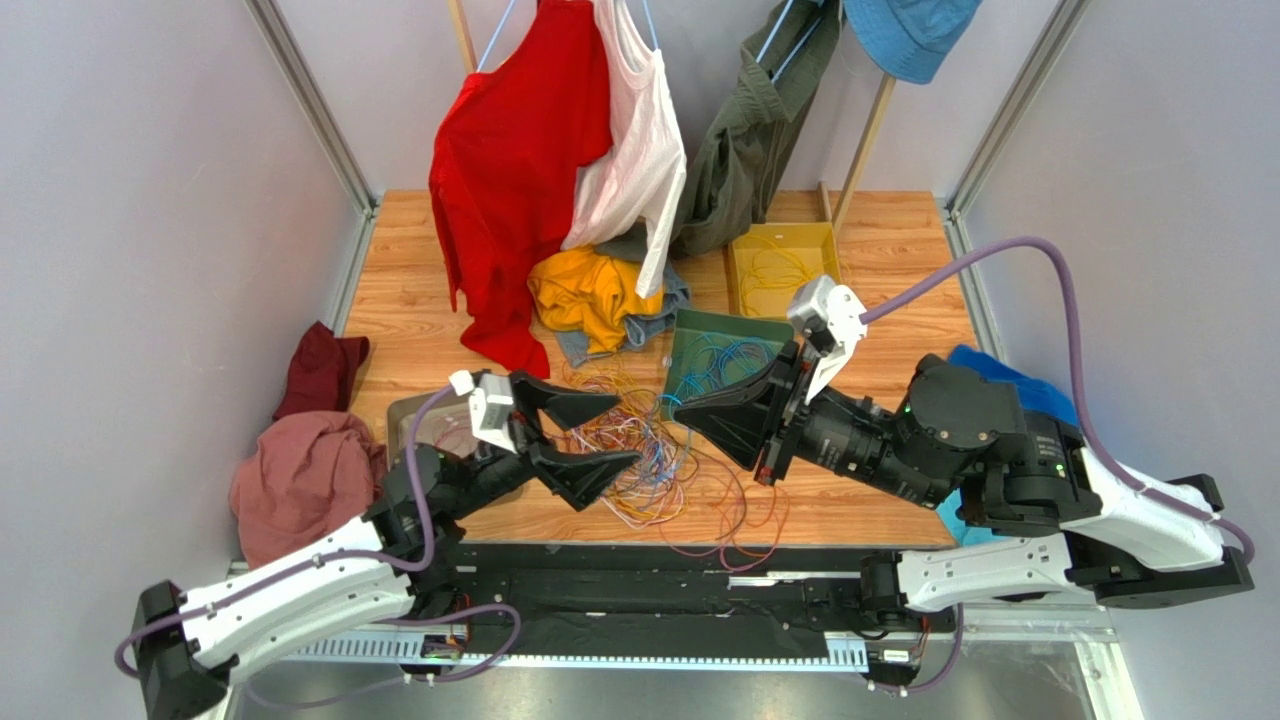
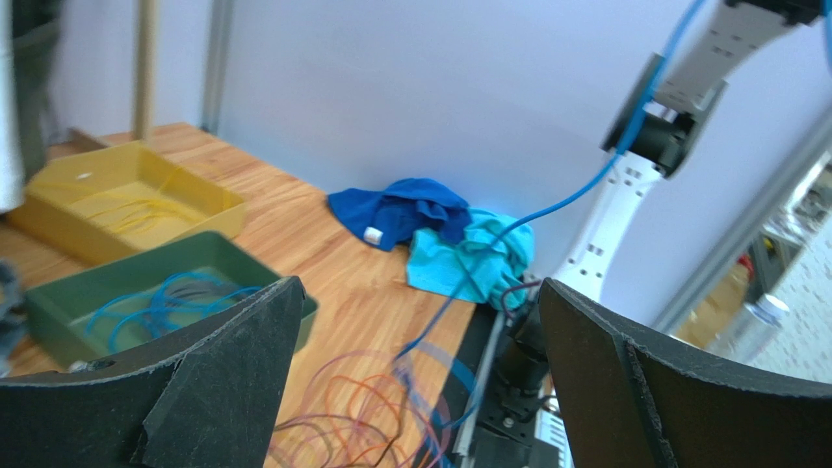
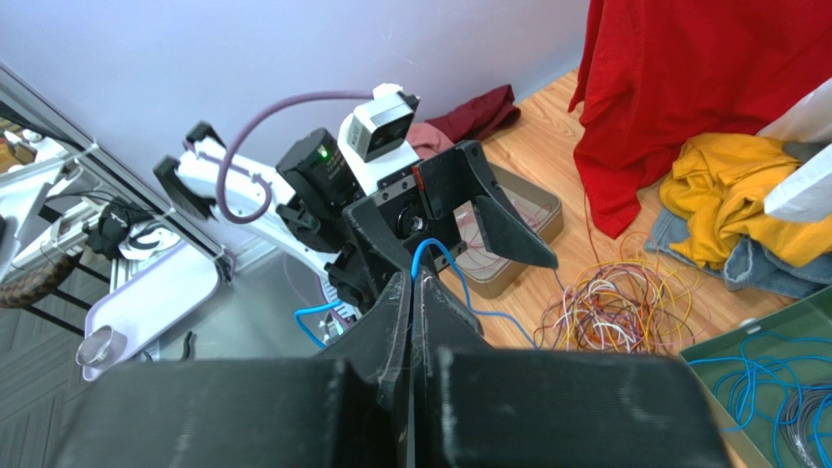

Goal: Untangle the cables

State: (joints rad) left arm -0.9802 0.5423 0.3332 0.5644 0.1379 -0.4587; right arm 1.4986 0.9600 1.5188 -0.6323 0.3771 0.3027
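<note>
The cables (image 1: 661,468) lie in a loose tangle of orange, purple, red, yellow and white wires on the wooden table between my two grippers; the tangle also shows in the right wrist view (image 3: 615,310) and the left wrist view (image 2: 356,414). My right gripper (image 3: 414,281) is shut on a thin blue wire (image 3: 459,288) that runs down to the tangle. In the top view the right gripper (image 1: 703,420) hangs just right of the pile. My left gripper (image 2: 420,288) is open and empty. It sits at the pile's left (image 1: 631,435).
A green tray (image 1: 694,333) holds blue wires and a yellow tray (image 1: 819,240) holds yellow wires behind the pile. A grey tray (image 1: 403,413) is at left. Clothes hang at the back (image 1: 511,165), a yellow garment (image 1: 594,293) lies near, cloths sit left (image 1: 308,473) and right (image 2: 430,229).
</note>
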